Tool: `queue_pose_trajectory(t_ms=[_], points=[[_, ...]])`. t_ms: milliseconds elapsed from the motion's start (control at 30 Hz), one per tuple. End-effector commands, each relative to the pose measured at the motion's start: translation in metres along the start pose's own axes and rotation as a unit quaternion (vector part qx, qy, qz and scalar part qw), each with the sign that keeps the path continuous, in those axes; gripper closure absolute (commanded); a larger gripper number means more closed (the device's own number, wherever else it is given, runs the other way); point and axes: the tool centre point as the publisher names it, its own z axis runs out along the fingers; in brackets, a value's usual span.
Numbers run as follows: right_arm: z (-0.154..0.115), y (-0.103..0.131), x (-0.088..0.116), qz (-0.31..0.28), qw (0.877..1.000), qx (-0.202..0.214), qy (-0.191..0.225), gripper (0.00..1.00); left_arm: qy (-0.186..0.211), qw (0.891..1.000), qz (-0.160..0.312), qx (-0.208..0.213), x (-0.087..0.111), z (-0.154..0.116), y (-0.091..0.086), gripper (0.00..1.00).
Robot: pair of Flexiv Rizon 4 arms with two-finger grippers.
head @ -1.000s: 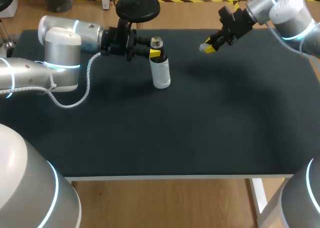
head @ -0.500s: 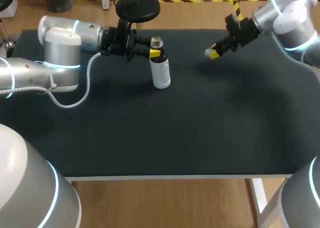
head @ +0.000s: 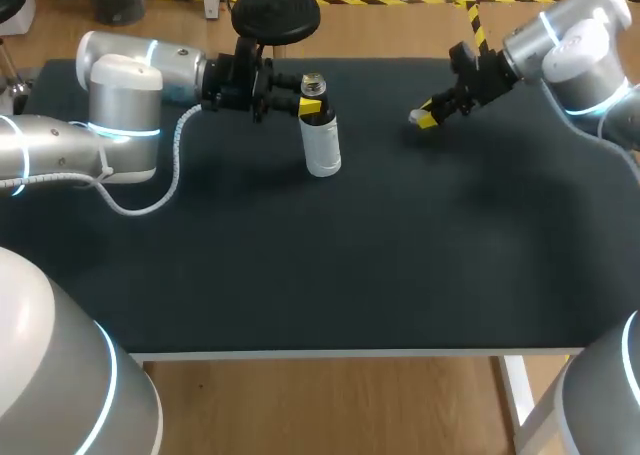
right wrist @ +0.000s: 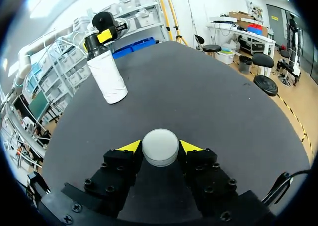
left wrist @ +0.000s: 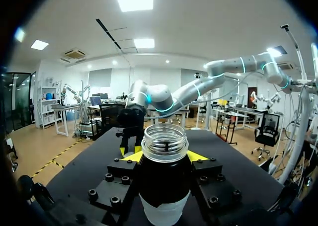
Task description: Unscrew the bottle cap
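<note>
Bottle (head: 322, 145) stands upright on the far left-middle of the table (head: 350, 265), long axis vertical, open mouth pointing up. Left gripper (head: 311, 102) comes in from the left, clenched on the bottle's dark neck. Right gripper (head: 425, 118) hangs over the far right, well apart from the bottle, grasping the white cap (right wrist: 160, 146).

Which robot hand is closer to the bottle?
The left. The left gripper is clamped on the neck of the bottle; the right gripper hangs well off to the bottle's right, gripping the cap.
</note>
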Motion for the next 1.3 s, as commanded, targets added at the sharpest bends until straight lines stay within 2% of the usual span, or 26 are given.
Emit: queue_pose_trajectory(t_ms=[33, 667, 700, 733, 767, 1300], points=[[-0.002, 0.002, -0.003, 0.003, 1.0, 0.0, 0.001, 0.0, 0.0, 1.0, 0.0, 0.0, 0.0, 0.0, 0.001, 1.0], [-0.014, 0.015, -0.002, -0.015, 1.0, -0.01, -0.003, 0.0, 0.0, 1.0, 0.0, 0.0, 0.0, 0.0, 0.001, 1.0], [-0.014, 0.015, -0.002, -0.015, 1.0, -0.01, -0.003, 0.0, 0.0, 1.0, 0.0, 0.0, 0.0, 0.0, 0.001, 0.89], [-0.014, 0.015, -0.002, -0.015, 1.0, -0.01, -0.003, 0.0, 0.0, 1.0, 0.0, 0.0, 0.0, 0.0, 0.001, 0.56], [-0.014, 0.015, -0.002, -0.015, 1.0, -0.01, -0.003, 0.0, 0.0, 1.0, 0.0, 0.0, 0.0, 0.0, 0.001, 0.01], [-0.014, 0.015, -0.002, -0.015, 1.0, -0.01, -0.003, 0.0, 0.0, 1.0, 0.0, 0.0, 0.0, 0.0, 0.001, 0.0]])
